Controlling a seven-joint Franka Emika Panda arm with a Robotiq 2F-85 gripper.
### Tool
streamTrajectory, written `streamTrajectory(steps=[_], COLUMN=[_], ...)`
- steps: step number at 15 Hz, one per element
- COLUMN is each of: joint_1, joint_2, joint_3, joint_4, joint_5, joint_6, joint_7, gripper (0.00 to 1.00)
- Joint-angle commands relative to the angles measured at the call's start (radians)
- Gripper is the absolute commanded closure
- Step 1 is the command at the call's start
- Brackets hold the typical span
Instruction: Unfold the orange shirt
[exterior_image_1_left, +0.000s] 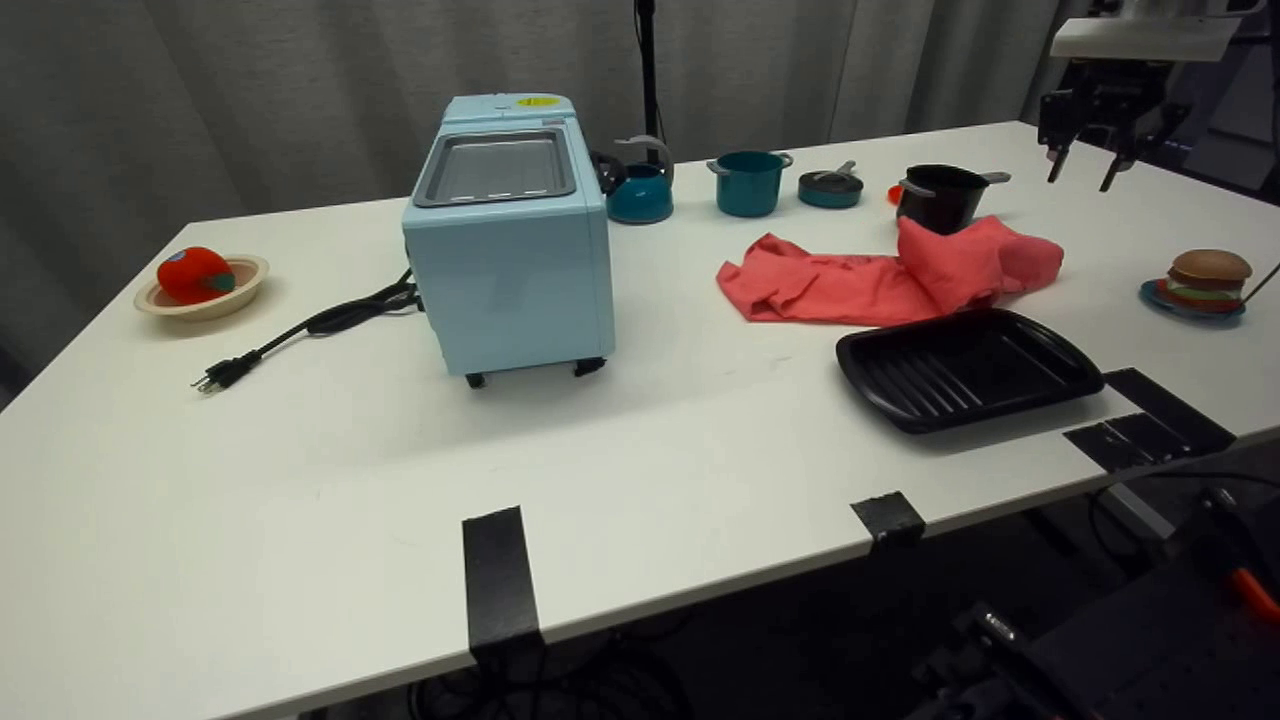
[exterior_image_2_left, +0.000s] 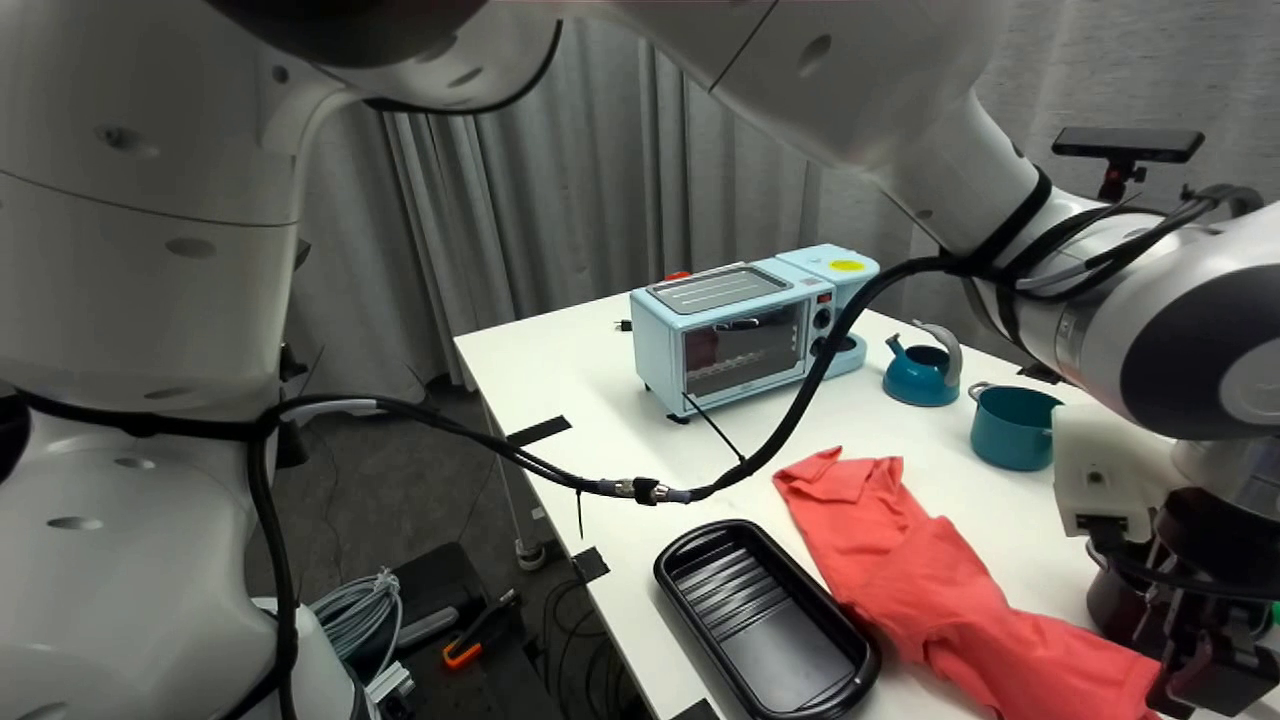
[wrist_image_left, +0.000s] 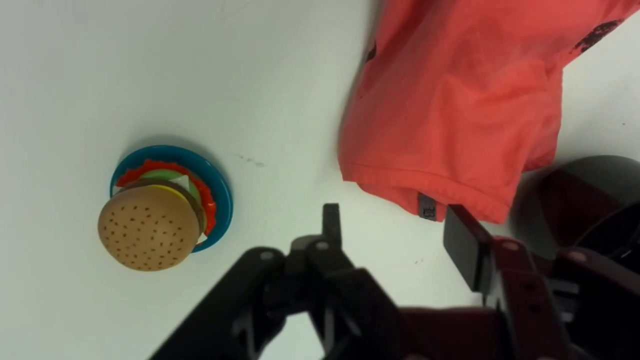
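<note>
The orange shirt, coral in colour, lies bunched in a long rumpled strip on the white table, in both exterior views (exterior_image_1_left: 840, 287) (exterior_image_2_left: 915, 575). In an exterior view one end is heaped up and the other lies flatter. In the wrist view the shirt (wrist_image_left: 460, 110) shows a hemmed end with a small grey tag and dark print at its edges. My gripper (wrist_image_left: 390, 215) is open and empty, its fingers apart with bare table between them. It hangs above the table beyond the hemmed end, also seen in an exterior view (exterior_image_1_left: 1083, 172). The shirt's inner layers are hidden.
A black tray (exterior_image_1_left: 970, 370) lies right beside the shirt. A black pot (exterior_image_1_left: 940, 197) stands close behind it. A toy burger (wrist_image_left: 150, 225) sits on a blue plate. A teal pot (exterior_image_1_left: 750, 183), a kettle (exterior_image_1_left: 640, 196) and a light blue toaster oven (exterior_image_1_left: 510, 280) stand farther along.
</note>
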Motion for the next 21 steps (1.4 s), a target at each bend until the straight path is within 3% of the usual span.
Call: streamTrajectory(steps=[1, 3, 6, 14, 21], joint_1=[0.001, 0.0, 0.003, 0.123, 0.164], joint_2=[-0.006, -0.009, -0.01, 0.018, 0.076], joint_3=[0.003, 0.014, 0.032, 0.143, 0.17], joint_4=[0.016, 0.029, 0.054, 0.13, 0.146], joint_5=[0.016, 0.025, 0.026, 0.023, 0.006], joint_6=[0.01, 0.014, 0.023, 0.017, -0.025], joint_7=[-0.002, -0.018, -0.042, -0.027, -0.042], gripper=[0.12, 0.0, 0.0, 0.0, 0.0])
